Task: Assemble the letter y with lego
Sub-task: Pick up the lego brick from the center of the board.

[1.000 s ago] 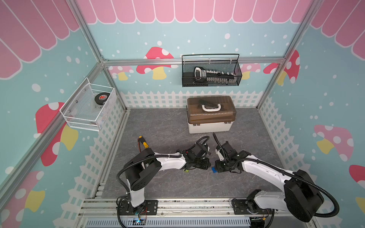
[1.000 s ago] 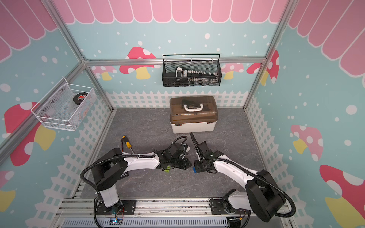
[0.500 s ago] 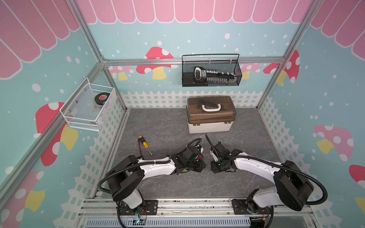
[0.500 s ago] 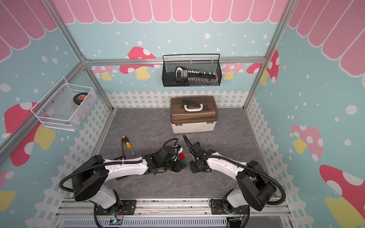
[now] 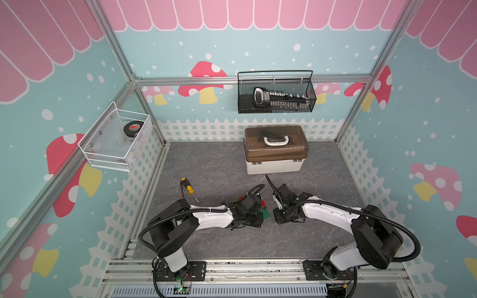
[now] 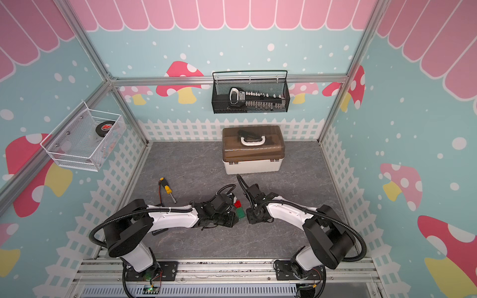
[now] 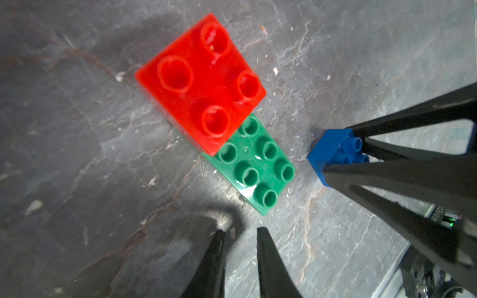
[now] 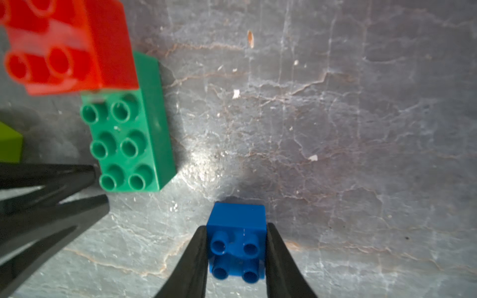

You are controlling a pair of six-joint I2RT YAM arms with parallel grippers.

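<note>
Blue plastic is pinched in the right gripper (image 8: pixel 236 228), which clamps two opposite side walls of the blue brick (image 8: pixel 237 216). The brick is studs up and low on the mat (image 8: pixel 335 129); I cannot tell whether it rests there or is just lifted. It lies just right of the green bar (image 7: pixel 258 165) and apart from it. The bar lies flat at the near middle of the mat, with the red brick (image 7: pixel 201 82) pressed onto its far end and six studs bare at the near end. A lime brick (image 8: pixel 9 144) shows left of the bar. The left gripper (image 7: pixel 240 231) is closed down narrow and holds nothing, with its tips near the bar's near end.

These bricks look hard, light and glossy. They should be stiff enough to squeeze firmly, but slick on the flat faces. The present hold on the smooth side walls looks right, since it leaves the studs and the hollow underside free. Seating the blue brick probably needs it square over the bare studs, then a straight push. The bar may skid unless it is braced.
</note>
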